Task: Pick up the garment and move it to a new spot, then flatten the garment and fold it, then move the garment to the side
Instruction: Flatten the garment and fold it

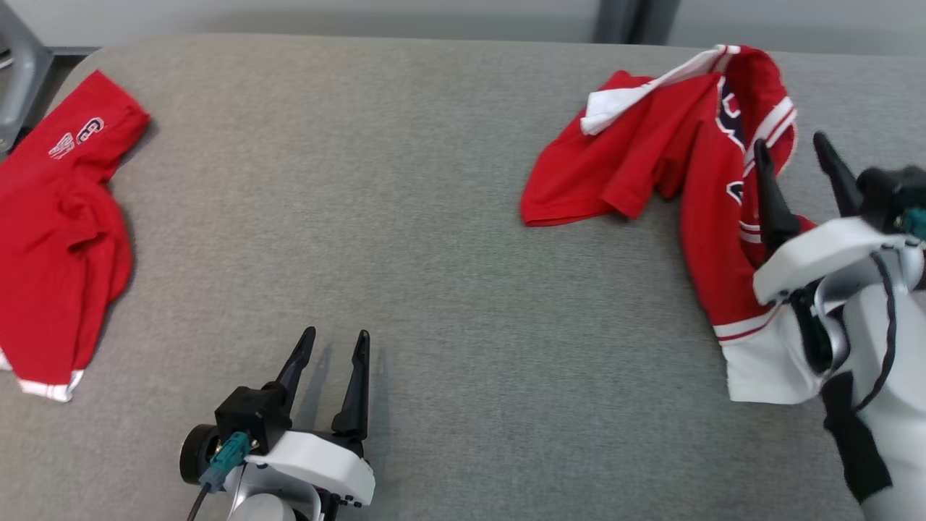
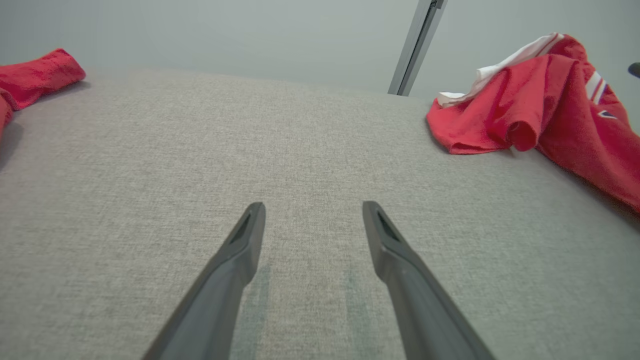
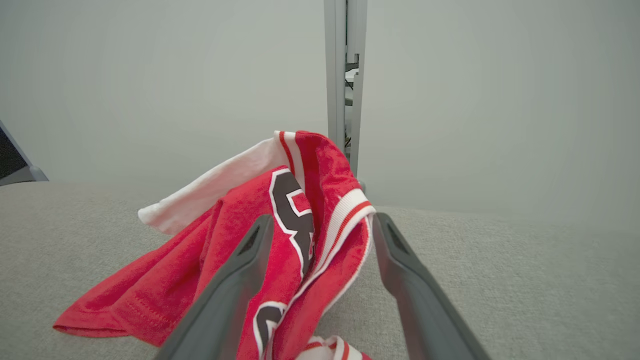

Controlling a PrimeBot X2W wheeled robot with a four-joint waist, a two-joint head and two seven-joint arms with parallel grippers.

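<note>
The garment (image 1: pixel 673 145) is a crumpled red jersey with white trim and dark lettering, lying at the table's far right. It also shows in the left wrist view as a heap (image 2: pixel 525 115) at the right. My right gripper (image 1: pixel 790 145) hovers over its right edge, jaws wide open. In the right wrist view the jersey's folds (image 3: pixel 320 190) rise between and beyond the right gripper (image 3: pixel 322 220), and nothing is pinched. My left gripper (image 1: pixel 336 333) stands open over bare grey cloth near the front, with its fingers spread (image 2: pixel 314 205) and nothing between them.
A second red garment (image 1: pixel 58 239) lies along the table's left edge, its sleeve (image 2: pixel 35 75) visible from the left wrist. The grey fabric table (image 1: pixel 434 217) stretches between both garments. A grey post (image 3: pixel 345 75) stands behind the far edge, and a grey frame (image 1: pixel 18 72) at the far left.
</note>
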